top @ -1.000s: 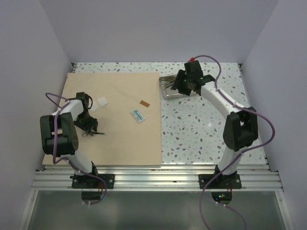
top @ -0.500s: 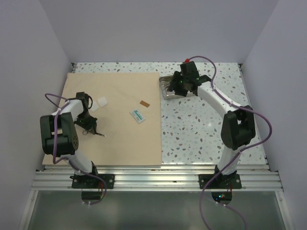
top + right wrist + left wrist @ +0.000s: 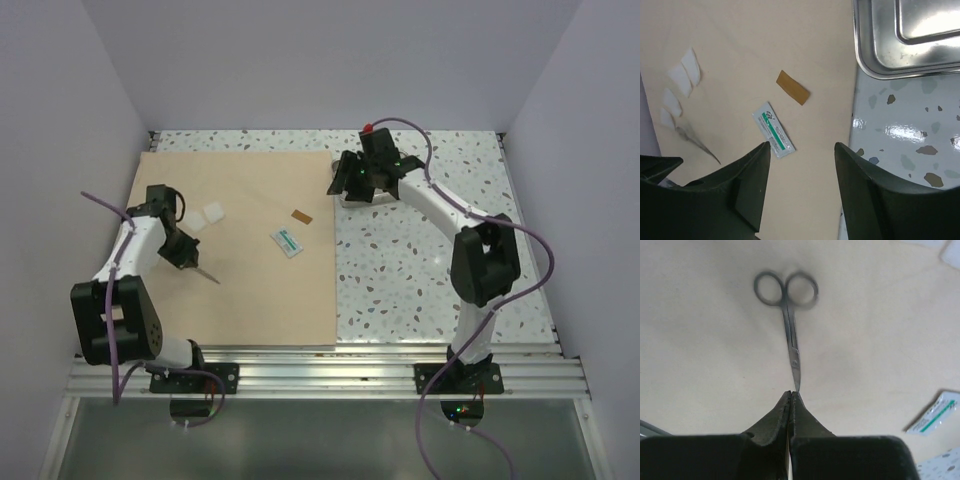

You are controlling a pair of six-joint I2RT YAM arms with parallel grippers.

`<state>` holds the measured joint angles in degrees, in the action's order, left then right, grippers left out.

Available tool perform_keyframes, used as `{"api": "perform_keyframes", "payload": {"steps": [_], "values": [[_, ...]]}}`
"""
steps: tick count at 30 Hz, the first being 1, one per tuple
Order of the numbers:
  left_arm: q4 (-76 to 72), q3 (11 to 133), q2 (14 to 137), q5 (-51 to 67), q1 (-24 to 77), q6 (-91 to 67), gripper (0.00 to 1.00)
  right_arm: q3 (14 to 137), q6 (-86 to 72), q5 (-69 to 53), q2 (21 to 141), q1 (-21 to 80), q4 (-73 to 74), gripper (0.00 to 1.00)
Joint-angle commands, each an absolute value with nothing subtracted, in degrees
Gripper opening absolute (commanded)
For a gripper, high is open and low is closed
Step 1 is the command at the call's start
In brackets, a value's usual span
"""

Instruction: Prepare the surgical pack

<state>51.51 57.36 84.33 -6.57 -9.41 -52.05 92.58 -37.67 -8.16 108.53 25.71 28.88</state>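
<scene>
left arm, right arm: showing white links, black joints | purple cables trailing along both | left end effector, right end effector: showing black tapered fingers | red cap topping right wrist

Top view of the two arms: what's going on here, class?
The left gripper is shut and empty above the scissors, over the tan wrap sheet. The right gripper is open, hovering near the steel tray beside the sheet. A green-and-white packet and a brown strip lie loose on the sheet.
</scene>
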Motion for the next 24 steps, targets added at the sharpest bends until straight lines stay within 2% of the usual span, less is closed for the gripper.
{"api": "perform_keyframes", "payload": {"steps": [1,4,10,13,16,24], "values": [[49.06,56.95,80.43,-1.16,-7.92,-44.66,0.0,95.1,-36.74,-15.45,110.47,26.98,26.02,0.59],[48.87,56.69,78.84,-0.7,-4.32,-43.51,0.0,95.1,-37.44,-18.98,111.71,28.65,24.61,0.63],[47.28,55.28,78.57,-2.79,-3.16,-42.19,0.02,96.24,-37.44,-19.86,112.85,30.32,24.87,0.63],[47.55,55.64,81.47,-5.53,-3.08,-41.66,0.33,95.98,-37.35,-19.6,112.85,30.32,25.66,0.63],[46.06,54.67,83.32,-5.54,-3.08,-41.57,0.35,94.93,-36.92,-19.07,112.24,30.41,25.75,0.63],[42.63,53.0,87.89,-2.9,-3.08,-42.1,0.34,93.96,-36.12,-18.72,111.36,30.32,26.46,0.63]]}}
